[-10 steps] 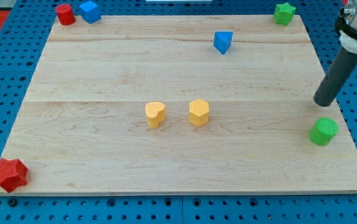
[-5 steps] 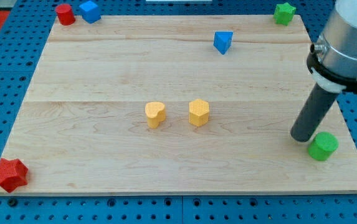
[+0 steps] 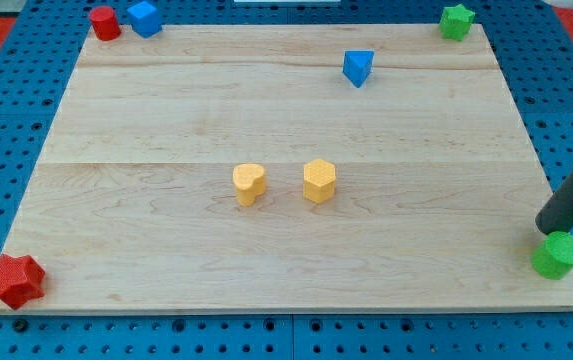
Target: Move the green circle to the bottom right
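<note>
Green circle [image 3: 558, 254] at board's bottom-right corner | my tip [image 3: 548, 231] touching it

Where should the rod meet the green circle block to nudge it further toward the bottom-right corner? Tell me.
Push the upper-left side of the green circle block, where my tip already sits. Its round wall can slip sideways, so aim through its centre toward the wooden board's corner.

Red star [image 3: 14, 280] bottom left, two yellow blocks [image 3: 250, 184] — mid-board, blue triangle [image 3: 358, 67].
</note>
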